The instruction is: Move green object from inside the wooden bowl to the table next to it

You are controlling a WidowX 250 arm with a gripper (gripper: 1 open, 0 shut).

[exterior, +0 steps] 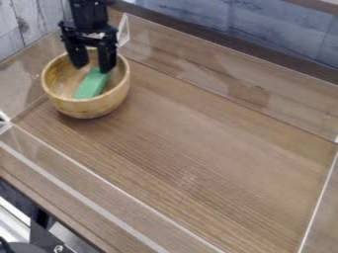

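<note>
We see one arm working at the far left part of the table point(224, 168), a dark brown wood-grain top with clear plastic walls point(40, 168) around it. The wooden bowl point(82, 102) stands near the left rear corner, at about ten o'clock from the middle of the table. It is round, light tan, with thick walls and a smooth rim.

Inside the bowl lies the green object point(93, 83), a small bright green bar. It leans against the inner wall, its long side running from about one o'clock down to seven o'clock, and it sits a little toward the three o'clock side of the bowl's middle.

The black gripper point(93, 65) points straight down over the bowl, at the twelve o'clock part of its rim. Its two fingers point(73, 57) are spread apart, released, and they hold nothing. The upper end of the green bar shows between and just below the fingertips; we cannot tell if a finger touches it. The rest of the tabletop, toward four o'clock, shows only wood grain and reflections from the plastic.
</note>
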